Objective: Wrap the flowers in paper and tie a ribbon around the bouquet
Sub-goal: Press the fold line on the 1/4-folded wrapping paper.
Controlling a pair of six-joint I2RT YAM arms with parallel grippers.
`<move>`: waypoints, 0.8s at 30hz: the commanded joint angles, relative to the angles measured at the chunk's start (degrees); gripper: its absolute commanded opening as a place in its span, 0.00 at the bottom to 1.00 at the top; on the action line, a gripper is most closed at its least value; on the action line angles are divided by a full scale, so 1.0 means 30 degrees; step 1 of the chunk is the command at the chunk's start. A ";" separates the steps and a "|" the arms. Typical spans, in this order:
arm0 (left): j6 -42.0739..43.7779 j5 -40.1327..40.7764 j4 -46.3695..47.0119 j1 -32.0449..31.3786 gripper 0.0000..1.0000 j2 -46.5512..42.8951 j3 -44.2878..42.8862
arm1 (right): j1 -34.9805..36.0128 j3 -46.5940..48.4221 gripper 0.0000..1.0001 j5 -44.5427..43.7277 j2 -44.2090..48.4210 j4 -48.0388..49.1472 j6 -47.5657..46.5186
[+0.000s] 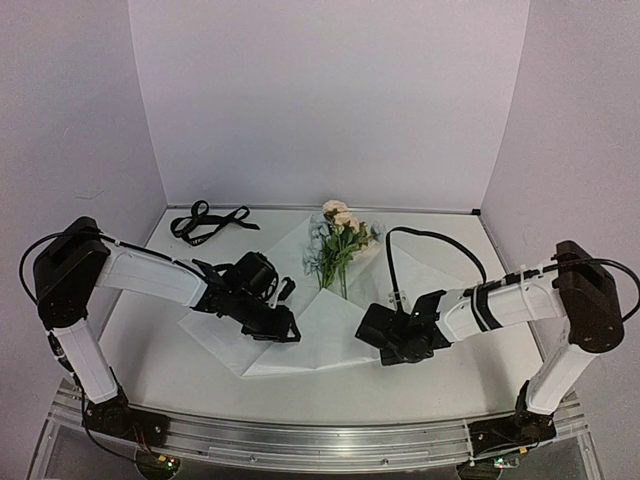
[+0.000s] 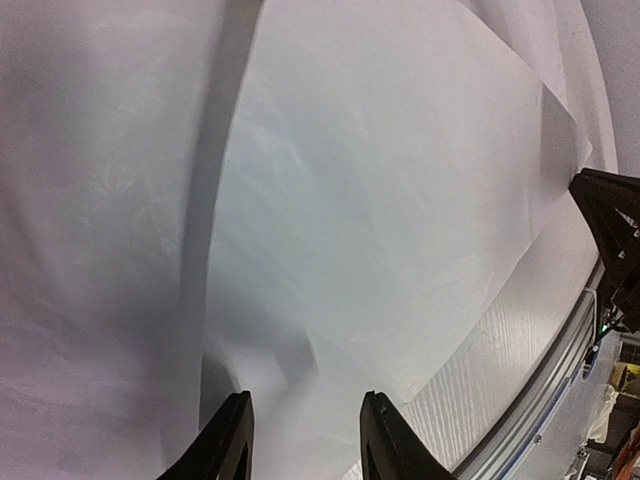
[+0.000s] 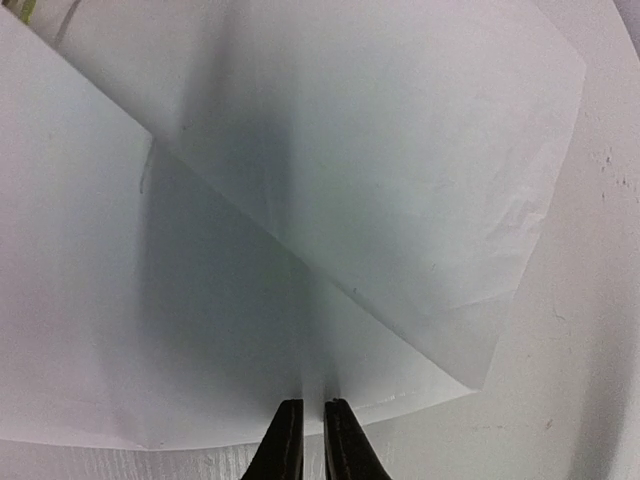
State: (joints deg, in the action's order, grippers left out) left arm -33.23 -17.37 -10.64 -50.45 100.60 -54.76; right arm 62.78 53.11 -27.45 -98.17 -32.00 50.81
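Left hand (image 1: 285, 328) in the overhead view sits low over the left part of the paper (image 1: 320, 340), probably to keep that side pinned to the desk (image 1: 180, 370) while the other side is worked. The flowers (image 1: 338, 245) lie beyond it and to its right, blooms away from the arms and stems running down onto the sheet, so the paper can fold over the stems. The ribbon (image 1: 205, 222) waits in a loose heap well beyond the left hand, off the sheet, since tying comes only after wrapping. The right hand (image 1: 372, 338) meets the sheet's right edge, across the paper from the left one. From the left wrist, the left hand (image 2: 305, 445) has its fingers (image 2: 232, 440) standing apart with nothing between them, only the paper (image 2: 380, 200) spread ahead of and under them and a strip of desk (image 2: 500, 380) to their right; the hand looks placed to press, not to grip. From the right wrist, the right hand (image 3: 312, 440) has its fingers drawn almost together right at the near edge of the paper (image 3: 400, 150), and they seem nipped on that thin edge, though the contact itself is hard to make out. A flap is already folded diagonally ahead of this hand, bare desk (image 3: 590, 350) lies to its right, and a sliver of green far ahead to the left is likely the stems.
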 commanded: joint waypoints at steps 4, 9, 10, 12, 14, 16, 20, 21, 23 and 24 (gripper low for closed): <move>0.1709 0.1019 -0.0658 -0.1395 0.38 -0.1697 -0.1228 | 0.0188 0.0042 0.10 -0.0813 0.1357 -0.0942 0.2481; 0.2807 0.1326 -0.0491 -0.2497 0.38 -0.1645 -0.1734 | 0.0049 -0.0036 0.13 -0.0509 0.2001 -0.1157 0.2491; 0.3075 0.1292 -0.0421 -0.2678 0.38 -0.1457 -0.1885 | -0.0065 -0.0142 0.16 -0.0196 0.2245 -0.1198 0.2488; 0.3562 0.1218 -0.0404 -0.3002 0.37 -0.1031 -0.2373 | -0.0498 -0.0589 0.22 0.0592 0.3045 -0.1249 0.2488; 0.3935 0.1200 -0.0350 -0.3194 0.36 -0.0466 -0.2849 | -0.0909 -0.1242 0.31 0.1480 0.4054 -0.1313 0.2477; 0.4210 0.1110 -0.0179 -0.3303 0.36 0.0180 -0.3266 | -0.1177 -0.2017 0.42 0.2084 0.5256 -0.1512 0.2459; 0.4768 0.0794 0.0026 -0.3411 0.36 0.1779 -0.4459 | -0.1655 -0.3691 0.59 0.2906 0.7375 -0.2002 0.3112; 0.4952 0.0674 0.0063 -0.3448 0.36 0.2109 -0.4809 | -0.1871 -0.4061 0.64 0.3195 0.7738 -0.1954 0.3218; 0.5342 0.0503 0.0105 -0.3515 0.35 0.2802 -0.5551 | -0.2247 -0.4561 0.71 0.3969 0.8297 -0.1602 0.3028; 0.5537 0.0489 0.0117 -0.3567 0.35 0.3151 -0.5865 | -0.2464 -0.4926 0.74 0.4287 0.8522 -0.1129 0.2888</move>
State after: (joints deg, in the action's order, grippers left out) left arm -20.51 -14.99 -11.52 -60.55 106.63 -67.21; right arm 57.30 41.48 -18.96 -75.41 -35.97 59.03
